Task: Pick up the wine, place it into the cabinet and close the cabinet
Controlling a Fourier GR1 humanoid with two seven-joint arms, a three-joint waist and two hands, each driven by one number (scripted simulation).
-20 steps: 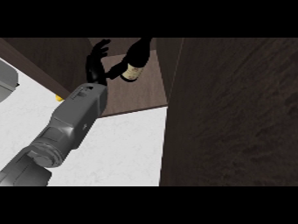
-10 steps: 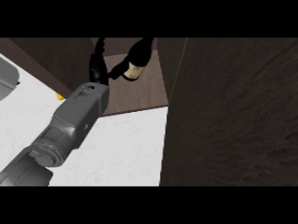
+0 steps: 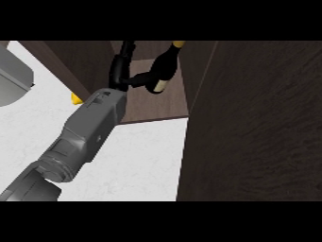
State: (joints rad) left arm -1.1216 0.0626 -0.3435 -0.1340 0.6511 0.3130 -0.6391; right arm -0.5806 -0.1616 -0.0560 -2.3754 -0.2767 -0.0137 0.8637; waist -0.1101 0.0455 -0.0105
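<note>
The wine bottle [image 3: 162,66] lay tilted inside the open cabinet [image 3: 156,106], long axis running up-right. The left robot hand [image 3: 125,71] was open, its thumb by the bottle. White worktop [image 3: 135,160] below.

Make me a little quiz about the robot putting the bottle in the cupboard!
1. True or false: the left hand is inside the cabinet.
2. What is beside the hand's thumb? A) wine bottle B) plate C) cup
3. What colour is the counter?

Key:
1. True; the forearm reaches into the open cabinet.
2. A; the wine bottle is dark, with a pale end.
3. White; the open cabinet door is dark brown.
</note>
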